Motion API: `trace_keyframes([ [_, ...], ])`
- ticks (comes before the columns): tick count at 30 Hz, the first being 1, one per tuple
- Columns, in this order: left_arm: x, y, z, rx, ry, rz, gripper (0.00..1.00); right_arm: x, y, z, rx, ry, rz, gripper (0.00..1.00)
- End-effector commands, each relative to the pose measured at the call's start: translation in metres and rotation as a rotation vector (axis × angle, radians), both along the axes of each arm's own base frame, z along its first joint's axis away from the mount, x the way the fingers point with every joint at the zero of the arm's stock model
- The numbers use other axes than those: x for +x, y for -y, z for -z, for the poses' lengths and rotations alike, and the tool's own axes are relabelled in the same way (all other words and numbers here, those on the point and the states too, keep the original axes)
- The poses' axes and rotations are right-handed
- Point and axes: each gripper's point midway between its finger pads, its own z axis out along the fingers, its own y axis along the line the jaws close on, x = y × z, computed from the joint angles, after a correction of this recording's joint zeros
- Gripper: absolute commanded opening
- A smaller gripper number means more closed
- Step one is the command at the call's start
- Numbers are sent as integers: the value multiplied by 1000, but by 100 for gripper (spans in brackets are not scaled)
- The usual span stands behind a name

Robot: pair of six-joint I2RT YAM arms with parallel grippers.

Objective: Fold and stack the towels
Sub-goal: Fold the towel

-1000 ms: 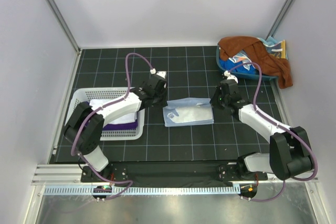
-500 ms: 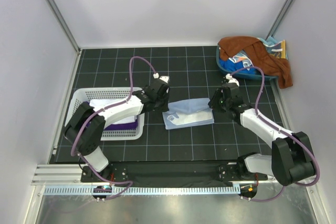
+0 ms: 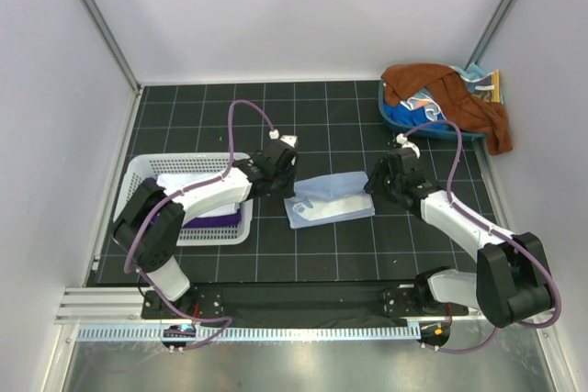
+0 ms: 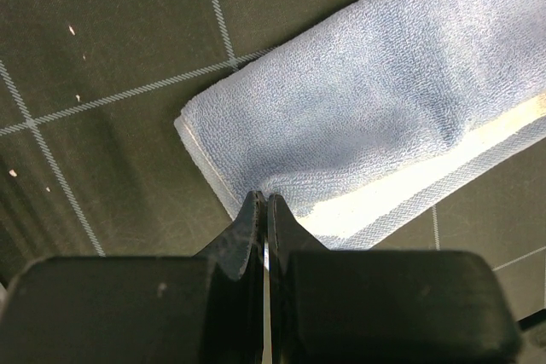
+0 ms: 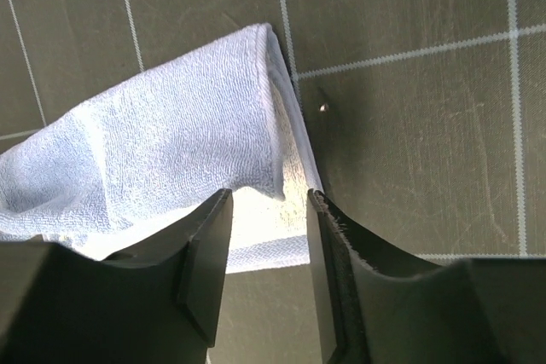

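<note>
Here the towel (image 3: 329,197) lies folded at the middle of the table (image 3: 322,254). Its long axis runs left to right, the right end tipped slightly toward the far edge, and a gripper sits at each end. The left gripper (image 3: 287,183) is pressed together, its tips at the near corner of the left end; whether cloth is nipped between them I cannot tell. The right gripper (image 3: 374,181) stands apart over the right end, holding nothing. The basket (image 3: 179,157) with its stack (image 3: 216,220) sits near the left edge, beside the left arm, so that arm looks nearer for the carry. The table is flat, with room all round the towel. The pile (image 3: 450,98) sits well apart at the far right corner.
</note>
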Motion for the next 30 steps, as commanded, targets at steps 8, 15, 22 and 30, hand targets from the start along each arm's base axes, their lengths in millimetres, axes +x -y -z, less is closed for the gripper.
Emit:
trace_keyframes([
  [8,-3,-5,-2,47,6,35,0,4,-9,-13,32,30,25,51],
  [15,-3,-6,-3,65,3,52,0,7,-9,-14,50,9,59,54],
  [22,-3,-5,-5,65,5,60,0,9,-17,6,75,-33,71,56],
  [30,-2,-8,-8,81,13,65,0,11,-21,10,94,-40,86,44],
])
